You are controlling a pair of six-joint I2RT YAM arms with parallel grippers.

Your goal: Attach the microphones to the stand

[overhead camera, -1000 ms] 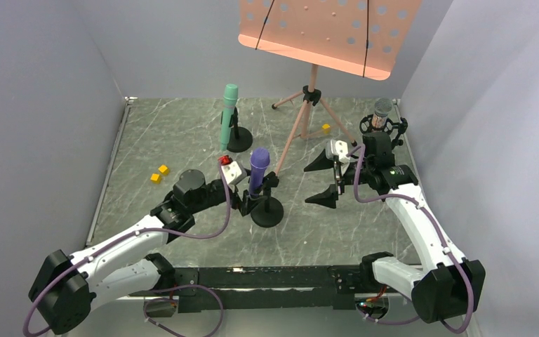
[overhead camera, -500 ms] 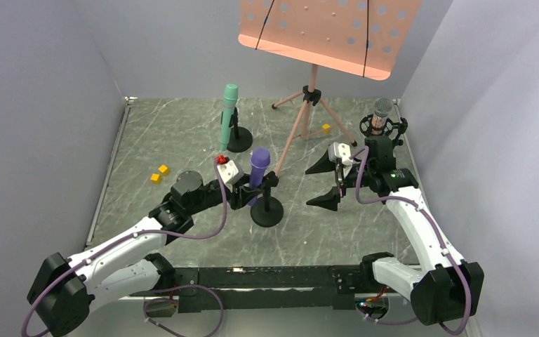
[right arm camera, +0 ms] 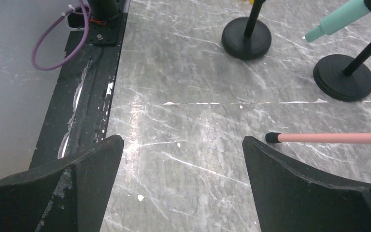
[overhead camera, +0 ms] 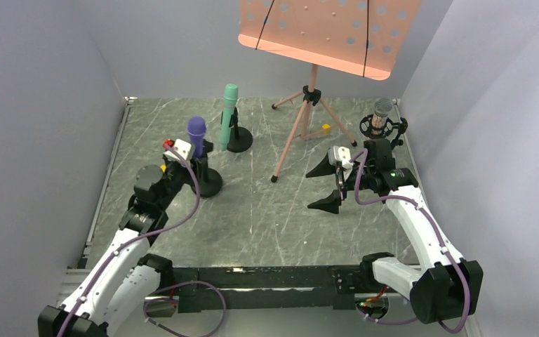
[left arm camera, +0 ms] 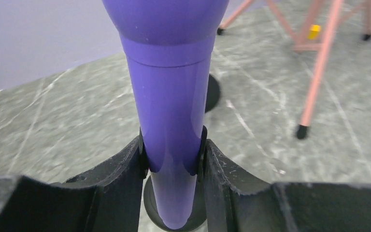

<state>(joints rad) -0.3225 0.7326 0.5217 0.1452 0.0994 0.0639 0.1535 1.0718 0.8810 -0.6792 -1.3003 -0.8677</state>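
My left gripper [overhead camera: 195,161] is shut on the purple microphone [overhead camera: 196,133], which stands upright in its clip over a round black stand base [overhead camera: 208,184] at the left of the table. In the left wrist view both pads press the purple microphone's shaft [left arm camera: 171,96], and my left gripper [left arm camera: 172,155] sits well above the base. The mint green microphone [overhead camera: 228,112] stands in its stand [overhead camera: 239,139] at the back centre. The silver-pink microphone [overhead camera: 382,110] with a grey mesh head sits in a black mount at the back right. My right gripper [overhead camera: 327,186] hangs open in front of that mount, holding nothing.
A pink music stand's tripod [overhead camera: 302,119] rises at the back centre, its near leg tip [right arm camera: 272,137] beside my right gripper [right arm camera: 182,145]. A yellow block [overhead camera: 325,128] lies behind the tripod. Two black stand bases [right arm camera: 247,38] [right arm camera: 343,77] show in the right wrist view.
My left gripper closed on the purple microphone and carried it, stand and all, from the table's middle to the left back. The right arm barely shifted.
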